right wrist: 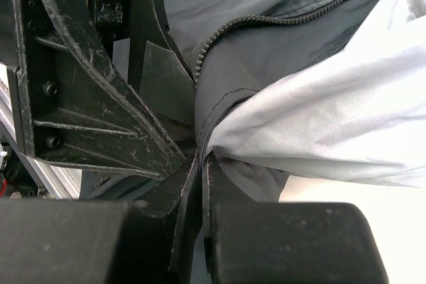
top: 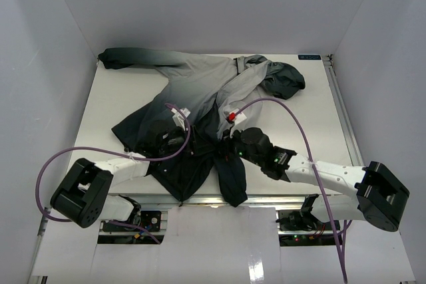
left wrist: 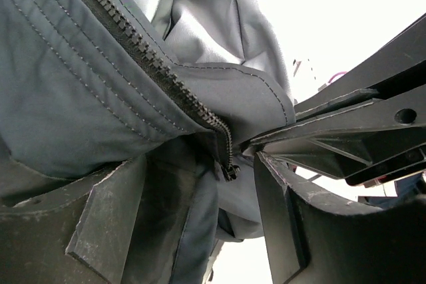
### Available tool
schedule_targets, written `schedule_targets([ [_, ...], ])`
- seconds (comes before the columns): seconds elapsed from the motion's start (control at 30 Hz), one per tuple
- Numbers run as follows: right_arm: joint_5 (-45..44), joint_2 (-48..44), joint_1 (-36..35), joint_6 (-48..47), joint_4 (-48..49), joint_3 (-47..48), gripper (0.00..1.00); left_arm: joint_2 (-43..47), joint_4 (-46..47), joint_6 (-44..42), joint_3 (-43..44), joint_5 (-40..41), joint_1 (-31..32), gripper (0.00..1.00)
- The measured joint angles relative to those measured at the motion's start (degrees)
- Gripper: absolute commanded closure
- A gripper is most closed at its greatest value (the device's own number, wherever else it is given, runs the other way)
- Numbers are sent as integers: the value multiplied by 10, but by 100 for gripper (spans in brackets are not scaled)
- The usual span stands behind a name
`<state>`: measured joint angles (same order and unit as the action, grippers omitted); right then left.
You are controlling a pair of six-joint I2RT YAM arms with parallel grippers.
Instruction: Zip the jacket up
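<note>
The jacket lies spread on the white table, light grey at the top and dark charcoal at the hem. Both grippers meet at the dark lower front. My left gripper is open; in the left wrist view its fingers straddle dark fabric, and the lower end of the zipper teeth hangs between them. My right gripper is shut on the jacket's front edge, just below a run of zipper teeth. The jacket fills only part of the right wrist view.
White walls enclose the table on three sides. The hood lies at the back right and a dark sleeve reaches the back left corner. Purple cables loop over both arms. A metal rail runs along the table's right edge.
</note>
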<state>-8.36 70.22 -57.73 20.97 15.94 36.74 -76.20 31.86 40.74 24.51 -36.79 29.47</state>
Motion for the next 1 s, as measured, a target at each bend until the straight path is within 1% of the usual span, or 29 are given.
schedule_targets([
  [0.17,0,0,-3,2,13,-11,89,-6,0,2,0,-9,0,72],
  [0.23,6,0,-7,7,23,-14,87,-6,2,2,0,-9,0,78],
  [0.33,12,-2,-12,11,36,-20,85,-6,6,5,0,-9,0,96],
  [0.37,13,-3,-13,12,38,-22,85,-6,7,6,0,-10,0,99],
  [0.43,14,-5,-13,14,44,-26,81,-8,13,8,0,-14,0,100],
  [0.47,14,-7,-13,14,47,-28,77,-12,16,9,0,-16,0,100],
  [0.57,15,-9,-14,17,50,-31,63,-22,24,14,0,-22,0,100],
  [0.67,13,-16,-16,23,52,-37,46,-25,29,18,0,-26,0,100],
  [0.8,-19,-39,-19,38,46,-52,34,-15,28,22,0,-24,0,100],
  [0.87,-40,-54,-20,45,37,-61,26,-4,25,22,-1,-17,0,100],
  [1.0,-84,-99,-20,67,4,-87,16,36,10,20,-5,12,0,100],
])
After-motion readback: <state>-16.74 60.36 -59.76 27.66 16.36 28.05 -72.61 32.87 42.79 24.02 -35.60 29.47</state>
